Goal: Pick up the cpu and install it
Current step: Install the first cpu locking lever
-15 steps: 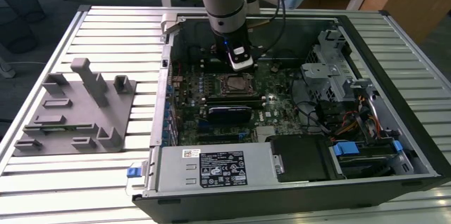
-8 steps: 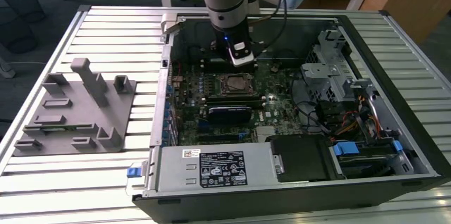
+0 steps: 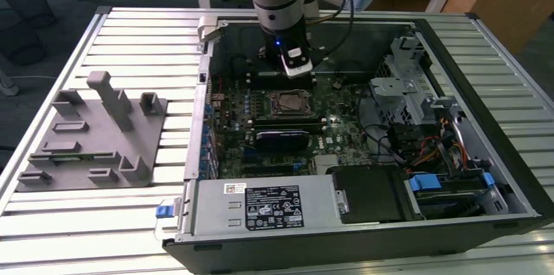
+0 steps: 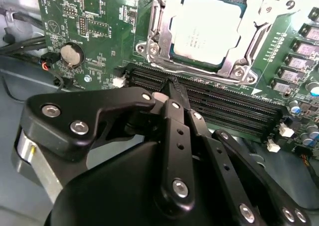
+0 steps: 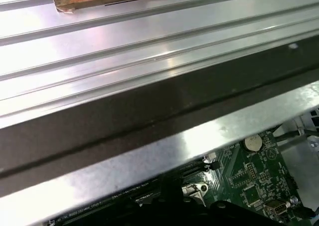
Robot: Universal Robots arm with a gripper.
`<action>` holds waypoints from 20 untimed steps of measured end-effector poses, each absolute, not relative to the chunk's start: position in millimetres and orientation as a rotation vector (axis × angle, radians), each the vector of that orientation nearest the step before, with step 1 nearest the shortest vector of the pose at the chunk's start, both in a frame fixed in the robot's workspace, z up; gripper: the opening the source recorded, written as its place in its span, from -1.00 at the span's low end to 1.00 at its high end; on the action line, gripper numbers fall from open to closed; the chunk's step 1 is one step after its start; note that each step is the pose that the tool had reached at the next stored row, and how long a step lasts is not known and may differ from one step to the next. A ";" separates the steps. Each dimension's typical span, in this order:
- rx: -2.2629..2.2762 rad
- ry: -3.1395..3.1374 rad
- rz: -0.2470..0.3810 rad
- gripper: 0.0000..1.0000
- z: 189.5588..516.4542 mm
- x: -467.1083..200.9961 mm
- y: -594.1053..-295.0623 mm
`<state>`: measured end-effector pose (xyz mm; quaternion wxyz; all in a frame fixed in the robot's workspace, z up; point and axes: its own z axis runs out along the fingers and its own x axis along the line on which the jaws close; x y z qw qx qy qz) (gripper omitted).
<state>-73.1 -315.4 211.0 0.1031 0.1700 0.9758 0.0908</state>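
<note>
Slatted metal surface (image 3: 130, 216) carries an open computer case (image 3: 364, 223), grey fixture block (image 3: 95, 135) at the exterior view's left. The cpu (image 4: 212, 29) sits in the socket frame (image 4: 159, 31) on the motherboard (image 4: 89, 41), silver top up. The hand (image 4: 172, 89) hovers just beside the socket over the memory slots (image 4: 224, 106), fingers pinched narrow, empty. Risk: if it drops, tips could scrape slots. Can't tell whether the chip is seated flat; socket's far edge is cut off.

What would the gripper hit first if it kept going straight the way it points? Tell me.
Most likely the black memory slots. In the second wrist view the gripper, shut and holding nothing, points at them, just short of the socket where the cpu already sits. Depth is hard to judge.
</note>
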 end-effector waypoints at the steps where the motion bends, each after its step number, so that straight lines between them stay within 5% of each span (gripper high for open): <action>1: 0.502 2.879 0.268 -0.79 211.0 -73.1 -315.4; 20: 0.522 2.998 0.129 -0.79 210.5 -53.8 -323.4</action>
